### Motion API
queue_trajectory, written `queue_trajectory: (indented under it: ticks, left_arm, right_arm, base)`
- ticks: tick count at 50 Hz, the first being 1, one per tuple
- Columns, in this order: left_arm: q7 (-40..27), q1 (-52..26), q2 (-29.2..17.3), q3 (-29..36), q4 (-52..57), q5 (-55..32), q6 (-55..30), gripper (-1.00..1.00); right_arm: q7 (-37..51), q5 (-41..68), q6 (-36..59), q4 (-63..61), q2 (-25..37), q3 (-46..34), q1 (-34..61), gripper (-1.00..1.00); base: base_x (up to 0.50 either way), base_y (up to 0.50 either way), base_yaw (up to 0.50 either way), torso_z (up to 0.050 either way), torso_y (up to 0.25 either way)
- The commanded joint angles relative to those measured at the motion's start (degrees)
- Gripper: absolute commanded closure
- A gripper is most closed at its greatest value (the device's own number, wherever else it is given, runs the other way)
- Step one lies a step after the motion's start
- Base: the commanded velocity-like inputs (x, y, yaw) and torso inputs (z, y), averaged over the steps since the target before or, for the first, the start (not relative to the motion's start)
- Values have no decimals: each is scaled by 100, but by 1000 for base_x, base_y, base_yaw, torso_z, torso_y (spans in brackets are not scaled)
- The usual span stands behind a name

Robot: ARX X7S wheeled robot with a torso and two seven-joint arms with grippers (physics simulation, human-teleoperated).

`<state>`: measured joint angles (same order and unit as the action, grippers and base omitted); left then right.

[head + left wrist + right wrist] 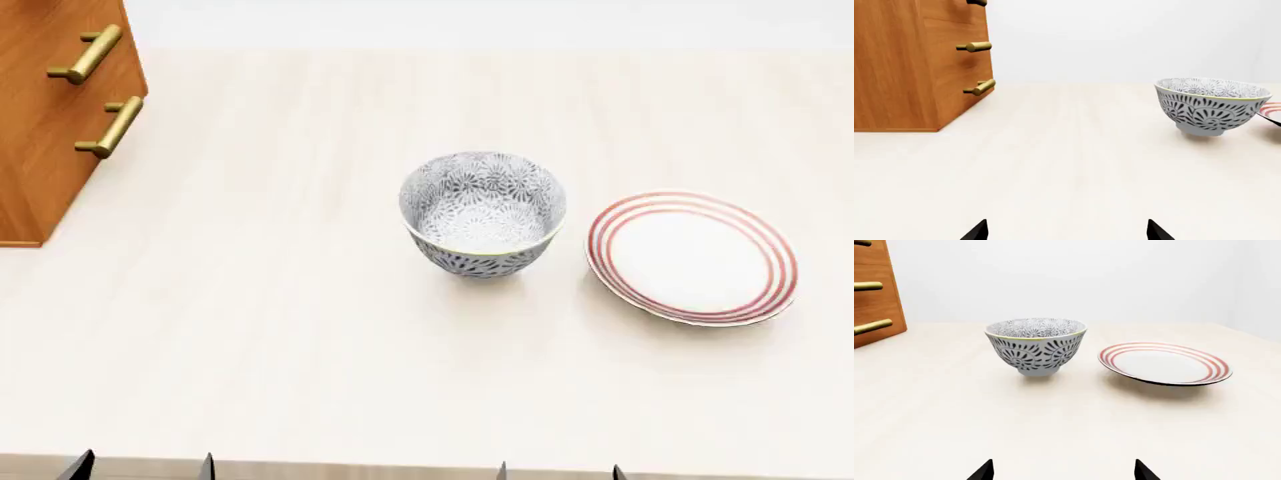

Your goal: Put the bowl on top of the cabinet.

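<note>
Bowl point(482, 212) sitting upright mid-table, untouched, plate point(693, 256) just right; right gripper point(1063, 471), jaws spread, waiting near, needing a rim pinch clear of plate.

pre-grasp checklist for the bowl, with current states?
1. Bowl upright on the table: ok.
2. Bowl empty: ok, nothing shows inside in the head view.
3. Bowl apart from the plate: ok, a gap shows between them in the head view.
4. Right gripper open and empty, facing the bowl: ok; tips spread, nothing between them.
5. Left gripper open and empty: ok; the bowl sits off to one side of its view.
6. Cabinet top free for placing: cannot tell, the top is out of every view.
</note>
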<state>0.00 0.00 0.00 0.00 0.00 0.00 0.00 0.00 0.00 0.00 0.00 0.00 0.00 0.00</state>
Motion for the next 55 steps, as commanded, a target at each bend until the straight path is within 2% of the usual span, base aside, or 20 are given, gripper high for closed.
queue_trajectory:
  ticks: [1,36,55]
  left_arm:
    - [-100,23,-95,115,37,-76,7,-100]
    - [-426,-38,-456,426,-18,-698,-13,-100]
    - [-567,-63,-558,579,-38,-791,-2,-100]
  right_arm:
    - [99,93,23,-37,93,-117,-17,-100]
    - [528,457,-64,-80,447,-526,-42,-100]
    - [709,524,-132,-107,564,-670,-61,-100]
  base:
    - [0,0,0,0,0]
    - [0,2,0,0,0]
    - [0,426,0,0,0]
